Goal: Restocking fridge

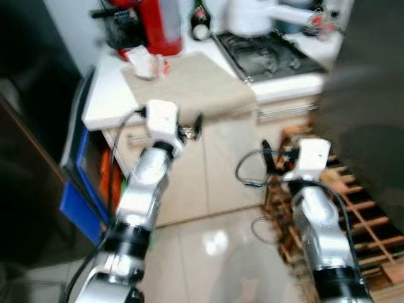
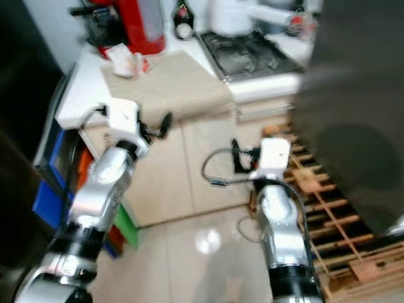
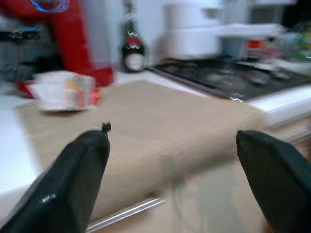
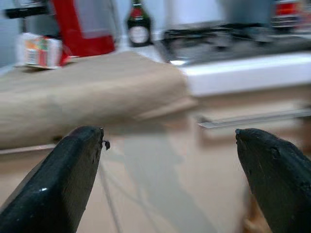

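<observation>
A small white packet with orange print [image 1: 144, 63] lies on a beige mat [image 1: 196, 82] on the white counter, beside a red coffee machine [image 1: 158, 25]. A dark bottle [image 1: 201, 22] stands behind the mat. My left gripper [image 1: 196, 126] is raised at the counter's front edge, open and empty; in the left wrist view its fingers [image 3: 73, 179] frame the mat, with the packet [image 3: 60, 91] beyond. My right gripper [image 1: 268, 154] is lower, in front of the cabinet doors, open with nothing between its fingers [image 4: 58, 179]. The frames are blurred.
A gas hob [image 1: 268, 53] with a white pot [image 1: 249, 16] takes up the counter's right part. A wooden slatted rack [image 1: 360, 208] stands on the floor at the right under a large dark surface [image 1: 366, 113]. Blue and orange items [image 1: 79, 189] sit left of the cabinet.
</observation>
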Motion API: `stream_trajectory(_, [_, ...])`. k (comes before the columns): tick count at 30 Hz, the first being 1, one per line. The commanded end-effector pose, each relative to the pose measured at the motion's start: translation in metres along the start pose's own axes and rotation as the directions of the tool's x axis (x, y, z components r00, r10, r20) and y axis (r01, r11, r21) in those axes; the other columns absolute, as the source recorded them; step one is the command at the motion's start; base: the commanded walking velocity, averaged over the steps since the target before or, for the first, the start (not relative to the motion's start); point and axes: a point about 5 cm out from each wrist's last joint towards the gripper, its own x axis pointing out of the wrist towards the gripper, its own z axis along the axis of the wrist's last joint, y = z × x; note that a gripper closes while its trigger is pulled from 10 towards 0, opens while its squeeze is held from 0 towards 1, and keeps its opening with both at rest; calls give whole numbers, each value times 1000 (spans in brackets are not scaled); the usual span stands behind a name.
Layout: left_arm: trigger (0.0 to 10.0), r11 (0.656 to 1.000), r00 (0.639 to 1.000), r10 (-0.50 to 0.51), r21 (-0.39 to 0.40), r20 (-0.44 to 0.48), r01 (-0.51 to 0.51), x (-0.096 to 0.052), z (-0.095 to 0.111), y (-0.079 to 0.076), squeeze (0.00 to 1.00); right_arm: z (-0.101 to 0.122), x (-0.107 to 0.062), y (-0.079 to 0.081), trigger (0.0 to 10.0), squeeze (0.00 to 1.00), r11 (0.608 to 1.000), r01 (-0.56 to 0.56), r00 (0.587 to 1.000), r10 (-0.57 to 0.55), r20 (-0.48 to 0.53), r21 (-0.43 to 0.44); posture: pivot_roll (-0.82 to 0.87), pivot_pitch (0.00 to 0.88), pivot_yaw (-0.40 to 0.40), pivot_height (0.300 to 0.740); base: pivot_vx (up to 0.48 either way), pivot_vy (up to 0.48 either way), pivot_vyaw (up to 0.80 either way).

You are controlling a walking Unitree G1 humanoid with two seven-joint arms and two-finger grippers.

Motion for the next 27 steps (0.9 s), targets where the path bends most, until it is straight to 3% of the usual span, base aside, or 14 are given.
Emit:
stream_trajectory(1, [10000, 999, 999, 47, 9, 11, -47, -2, 2, 14, 0, 6, 4, 12, 10000, 0, 999, -44, 999, 44, 25, 3, -79, 0, 78, 740, 472, 0, 456])
stream_trajectory(7, [10000, 998, 997, 1, 57, 78, -5, 1, 16, 8, 0, 17, 8, 20, 10000, 0, 994, -86, 994, 90, 63, -66, -73, 0, 69, 740, 469, 0, 450])
stream_trajectory(18, [10000, 997, 994, -33, 72, 100, 25, 8, 24, 3, 0, 23, 9, 17, 10000, 0, 998, -47, 994, 49, 96, -30, -77, 0, 71, 740, 480, 0, 431])
stream_trajectory(27, [10000, 993, 984, -100, 71, 145, 90, 11, 34, -4, 0, 54, 11, 16, 10000, 0, 996, 4, 973, 15, 229, -86, -81, 0, 73, 740, 51, 0, 0])
